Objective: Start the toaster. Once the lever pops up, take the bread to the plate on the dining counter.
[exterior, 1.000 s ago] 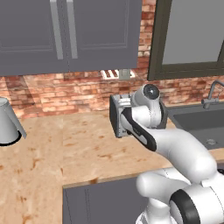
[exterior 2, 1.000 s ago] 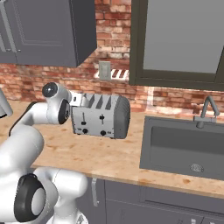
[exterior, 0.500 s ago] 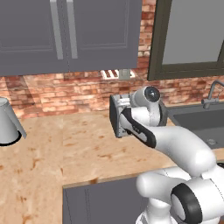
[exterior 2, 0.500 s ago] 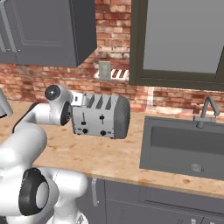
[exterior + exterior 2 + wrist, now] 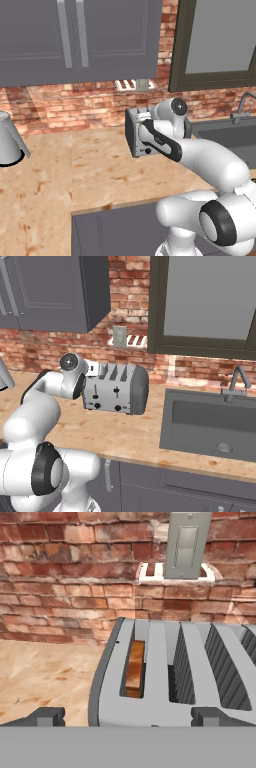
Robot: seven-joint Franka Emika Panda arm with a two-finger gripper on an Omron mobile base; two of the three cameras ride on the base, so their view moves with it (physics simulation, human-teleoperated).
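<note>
Hand view: gripper (image 5: 127,718) wide open, holding nothing, low over toaster (image 5: 170,672), a bit closer than a moment ago. Bread (image 5: 134,668) down in left slot. Toaster sitting on counter (image 5: 125,431), same spot as before. Brick wall (image 5: 65,587) behind.

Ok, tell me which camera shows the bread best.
The hand view: it looks down into the toaster, where the bread stands in one slot. The right base view shows the toaster's front, the left base view its end; neither sees into the slots.
</note>
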